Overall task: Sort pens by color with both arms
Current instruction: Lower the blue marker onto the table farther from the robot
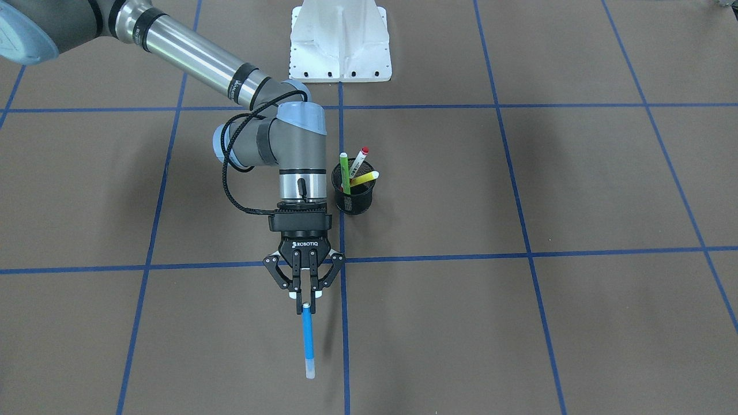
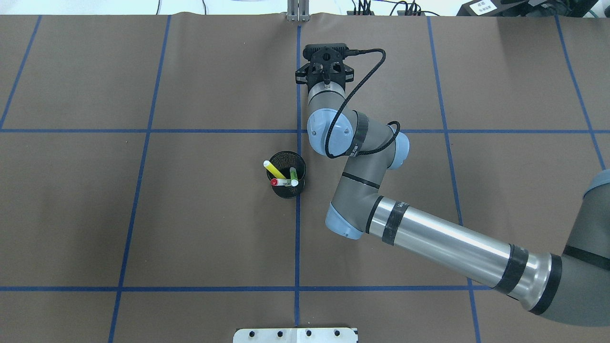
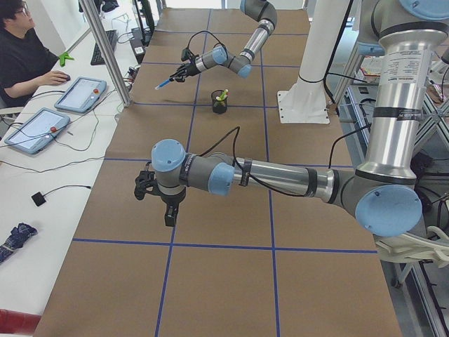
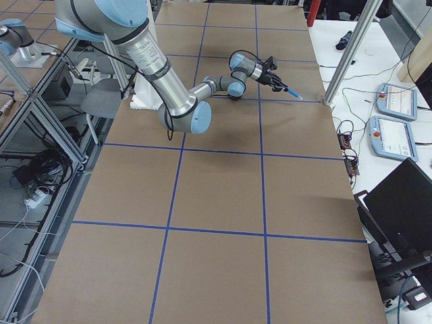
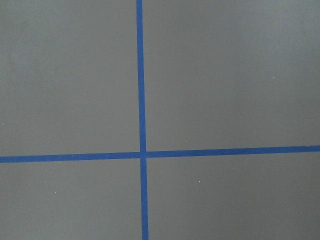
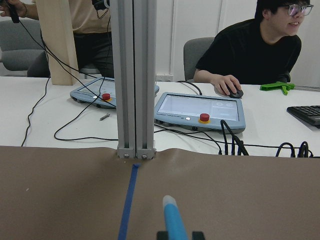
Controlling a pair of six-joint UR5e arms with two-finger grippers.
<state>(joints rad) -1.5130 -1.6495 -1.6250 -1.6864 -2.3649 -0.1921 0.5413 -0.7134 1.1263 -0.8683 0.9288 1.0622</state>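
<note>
The blue pen (image 1: 308,337) is a slim marker with a bright blue barrel and a pale, translucent cap at its free end. It sits just below the centre of the front-facing view and points toward the bottom edge. The right tool (image 1: 306,298) has its fingers pressed in on the pen's upper end, pinching it. The pen's shadow falls on the brown tabletop (image 1: 519,323) a little to its right. In the right wrist view the same pen juts up from the bottom centre, pale tip foremost. Right of that arm's wrist, near the frame's middle, stands a black mesh cup (image 1: 353,202). It holds the green pen (image 1: 345,173), the yellow pen (image 1: 363,179) and the white-barrelled red-capped pen (image 1: 361,156), all leaning with their caps up. The left tool (image 3: 166,207) hangs over the tabletop at the left-centre of the left side view. I cannot tell whether it is spread or pressed together.
</note>
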